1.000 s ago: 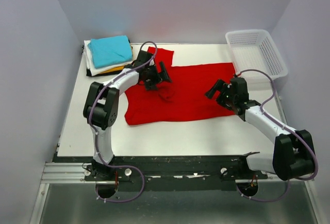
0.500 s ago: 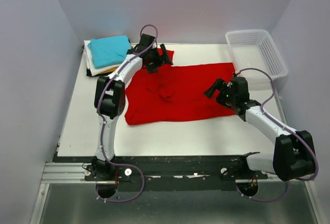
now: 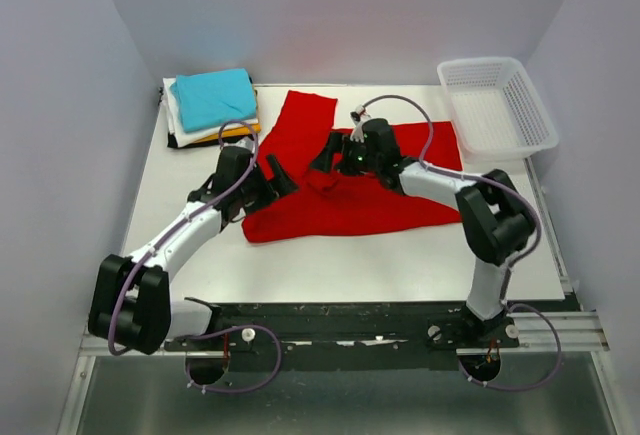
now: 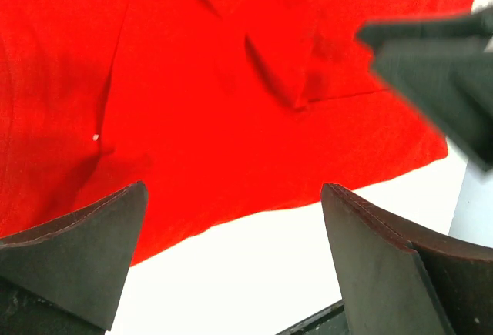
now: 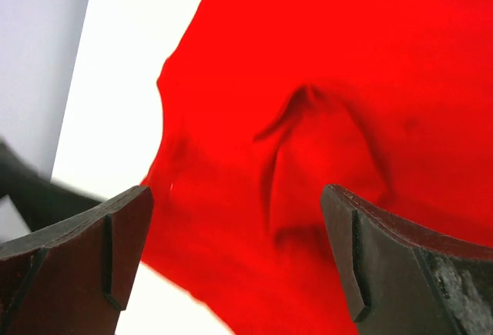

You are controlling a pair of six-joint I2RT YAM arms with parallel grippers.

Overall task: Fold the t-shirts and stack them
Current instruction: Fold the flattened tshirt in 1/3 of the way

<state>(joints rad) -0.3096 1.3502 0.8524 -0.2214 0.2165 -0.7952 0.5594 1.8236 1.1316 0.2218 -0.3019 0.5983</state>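
1. The red shirt [image 3: 360, 210] lies spread mid-desk [image 3: 330, 255], one sleeve pointing to 12 o'clock. The folded stack [image 3: 212, 100] sits at 10 o'clock.
2. It is light, limp cloth that will likely drag and crumple. I judge a hem corner or sleeve edge the best hold, not the pucker [image 5: 296, 115] mid-body.
3. My left fingers [image 4: 77, 250] hang wide and empty at the shirt's 9 o'clock edge, arm stretched low.
4. My right fingers [image 5: 385, 266] gape empty over the pucker, forearm reaching toward 9 o'clock.
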